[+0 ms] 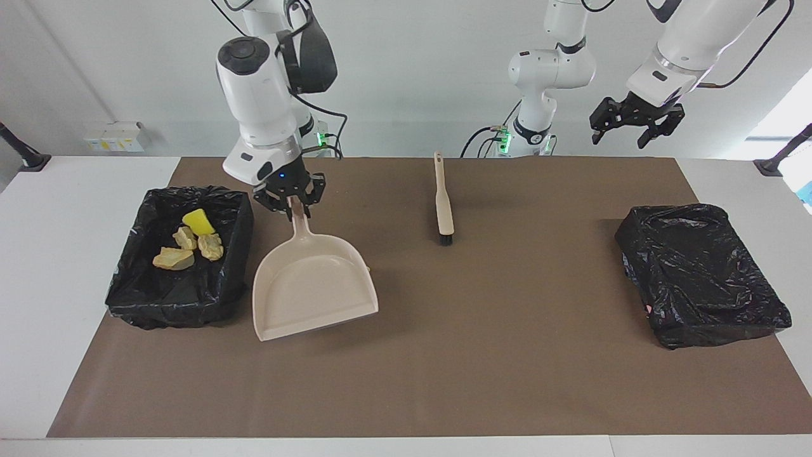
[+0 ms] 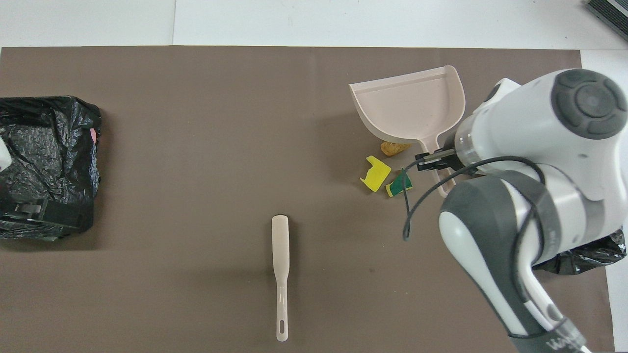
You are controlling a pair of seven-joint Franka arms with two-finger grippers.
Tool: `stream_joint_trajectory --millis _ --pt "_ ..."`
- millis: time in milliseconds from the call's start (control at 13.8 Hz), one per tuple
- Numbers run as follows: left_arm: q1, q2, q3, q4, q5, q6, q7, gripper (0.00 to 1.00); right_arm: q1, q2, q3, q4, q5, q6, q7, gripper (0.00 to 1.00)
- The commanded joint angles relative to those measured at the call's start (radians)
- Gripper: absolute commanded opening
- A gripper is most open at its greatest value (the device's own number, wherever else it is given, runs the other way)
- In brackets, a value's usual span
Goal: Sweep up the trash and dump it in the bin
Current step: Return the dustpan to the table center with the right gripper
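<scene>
- Three loose scraps lie on the desk's brown mat toward the right arm's end: a yellow sponge bit point(image 2: 375, 173), a green-and-yellow sponge bit point(image 2: 400, 184) just beside it, and an orange-brown lump point(image 2: 394, 147).
- Four more scraps point(image 1: 187, 244) already sit in the open bin point(image 1: 236, 273) near the desk's edge at that same end.
- The beige dustpan point(image 1: 314, 289) hangs over the lump. Its lip points away from the robots, and from above the lump peeks out at its back edge.
- The right tool point(image 1: 292, 204) is clamped on the dustpan's handle.
- The brush point(image 1: 443, 203) lies untouched near the middle of the robots' edge of the desk. Its long axis runs straight away from them, bristles at the farther end.
- From the brush, the scraps lie toward the right arm's end and farther out.
- The left tool point(image 1: 636, 124) is raised, empty and spread wide over the left arm's end, above a second black bin point(image 1: 698, 273). It looks like the free one to fetch the brush.
</scene>
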Motion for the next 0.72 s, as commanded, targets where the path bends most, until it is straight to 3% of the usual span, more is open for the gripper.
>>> stream_joint_trajectory --millis 0,361,650 --pt "0.01 0.006 -0.003 0.01 0.015 -0.024 0.021 1.0 0.097 0.108 -0.005 0.071 0.013 0.045 0.221 0.0" --pt "0.009 0.005 -0.003 0.007 0.015 -0.022 0.021 1.0 0.243 0.297 -0.009 0.207 -0.043 0.112 0.45 0.0" --pt "0.009 -0.001 -0.003 -0.004 0.015 -0.022 0.022 1.0 0.344 0.49 -0.015 0.393 -0.075 0.139 0.596 0.0"
